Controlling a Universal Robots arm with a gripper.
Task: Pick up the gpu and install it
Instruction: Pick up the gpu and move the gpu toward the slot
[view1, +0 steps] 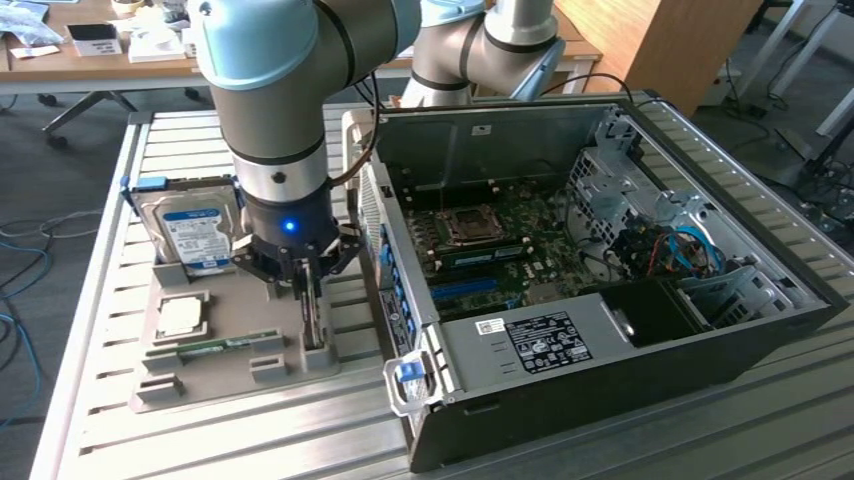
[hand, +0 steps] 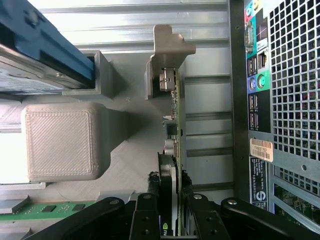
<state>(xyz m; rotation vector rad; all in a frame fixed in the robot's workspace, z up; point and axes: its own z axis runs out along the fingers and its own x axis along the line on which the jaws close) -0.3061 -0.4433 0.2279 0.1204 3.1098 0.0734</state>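
Setting is a robotics lab in an office room: a robot arm (view1: 267, 90) stands over a slotted aluminium bench (view1: 200, 440) carrying an open computer case (view1: 747, 330) and grey parts fixture (view1: 227, 300), with cluttered desks (view1: 80, 65) and floor cables (view1: 20, 240) behind.

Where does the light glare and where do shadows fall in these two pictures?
Exterior view: soft light gleams on the slatted table, a blue lamp glows on the arm, the computer case is dim inside. Wrist view: the pale block casts shadow across the grey holder toward the gpu; beside the block, glare washes to white.
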